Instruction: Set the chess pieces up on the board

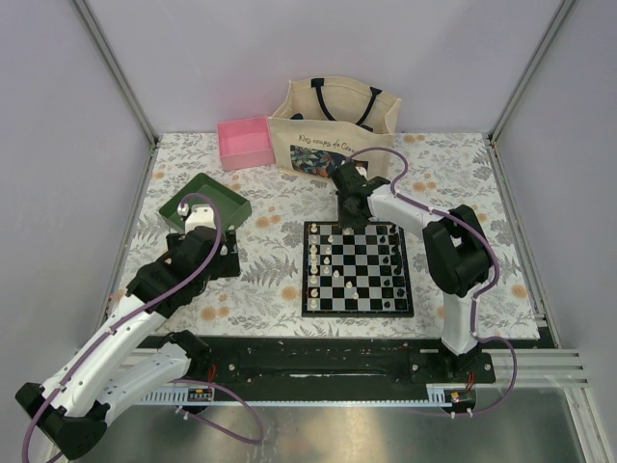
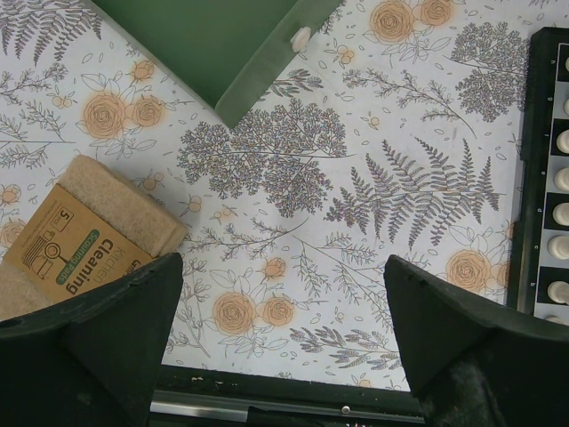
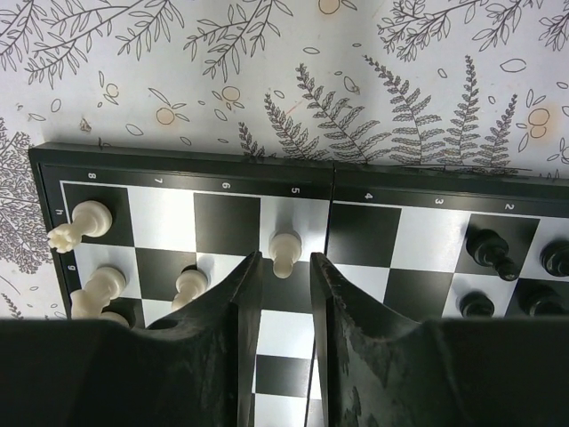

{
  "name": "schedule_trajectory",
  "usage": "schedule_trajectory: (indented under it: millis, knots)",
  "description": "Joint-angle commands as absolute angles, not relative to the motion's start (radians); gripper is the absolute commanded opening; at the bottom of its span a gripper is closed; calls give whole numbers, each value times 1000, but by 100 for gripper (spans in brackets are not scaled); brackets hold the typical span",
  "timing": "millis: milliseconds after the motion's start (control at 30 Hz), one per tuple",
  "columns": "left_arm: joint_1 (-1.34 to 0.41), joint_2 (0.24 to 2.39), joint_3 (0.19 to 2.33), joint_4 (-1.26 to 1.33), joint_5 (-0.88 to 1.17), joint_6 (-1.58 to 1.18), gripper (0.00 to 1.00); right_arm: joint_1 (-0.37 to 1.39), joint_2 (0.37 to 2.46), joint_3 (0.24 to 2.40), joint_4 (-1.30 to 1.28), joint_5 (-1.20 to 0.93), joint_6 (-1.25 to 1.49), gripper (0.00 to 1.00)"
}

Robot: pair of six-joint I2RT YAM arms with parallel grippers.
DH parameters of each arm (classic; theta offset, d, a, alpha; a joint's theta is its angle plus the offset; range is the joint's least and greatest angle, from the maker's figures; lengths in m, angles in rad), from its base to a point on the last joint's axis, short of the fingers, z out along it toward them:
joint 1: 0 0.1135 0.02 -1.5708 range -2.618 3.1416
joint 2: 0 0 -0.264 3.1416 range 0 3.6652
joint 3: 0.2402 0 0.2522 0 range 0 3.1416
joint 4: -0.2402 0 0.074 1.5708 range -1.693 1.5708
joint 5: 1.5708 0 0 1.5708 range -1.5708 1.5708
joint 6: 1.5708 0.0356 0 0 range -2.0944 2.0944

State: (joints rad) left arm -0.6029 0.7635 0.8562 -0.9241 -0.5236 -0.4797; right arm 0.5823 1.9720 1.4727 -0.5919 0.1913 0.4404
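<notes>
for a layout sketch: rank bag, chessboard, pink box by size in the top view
1. bag and chessboard: look about alike; the upright bag stands nearer the camera, so unranked
2. pink box

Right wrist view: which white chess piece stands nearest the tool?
The white piece under the number 5, just ahead of the tool; the others stand further left.

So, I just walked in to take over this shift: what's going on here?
The right end effector is over the far edge of the board, fingers narrowly apart at a white piece; a grip isn't clear. The left end effector hangs wide open beside the board, holding nothing. Other pieces already stand on it.
</notes>
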Motion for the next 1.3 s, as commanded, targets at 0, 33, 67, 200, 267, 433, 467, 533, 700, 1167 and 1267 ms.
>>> schedule_trajectory:
  millis: [0, 33, 67, 200, 267, 433, 467, 533, 700, 1167, 1267]
  knots:
    - [-597, 769, 879, -900, -546, -485, 99, 577, 1980, 1522, -591, 178, 422, 36]
    - [-598, 769, 879, -902, -549, -485, 99, 575, 1982, 1525, -598, 175, 420, 36]
    - [-598, 769, 879, -902, -549, -485, 99, 575, 1983, 1523, -597, 175, 420, 35]
    - [-598, 770, 879, -900, -548, -486, 99, 577, 1990, 1529, -600, 173, 417, 33]
    - [-598, 772, 879, -902, -549, -485, 99, 575, 1990, 1529, -601, 167, 419, 33]
    - [-598, 772, 879, -900, -549, -486, 99, 577, 1990, 1526, -603, 155, 419, 33]
    - [-598, 770, 879, -900, -548, -486, 99, 575, 1990, 1526, -604, 155, 419, 33]
    - [-598, 772, 879, -902, -548, -486, 99, 575, 1991, 1525, -606, 155, 419, 33]
    - [-597, 772, 880, -900, -546, -486, 99, 575, 1994, 1528, -611, 156, 419, 33]
    - [-598, 772, 880, -902, -545, -486, 99, 577, 2003, 1545, -623, 158, 414, 26]
    - [-598, 773, 879, -900, -543, -486, 99, 577, 2000, 1545, -621, 153, 411, 22]
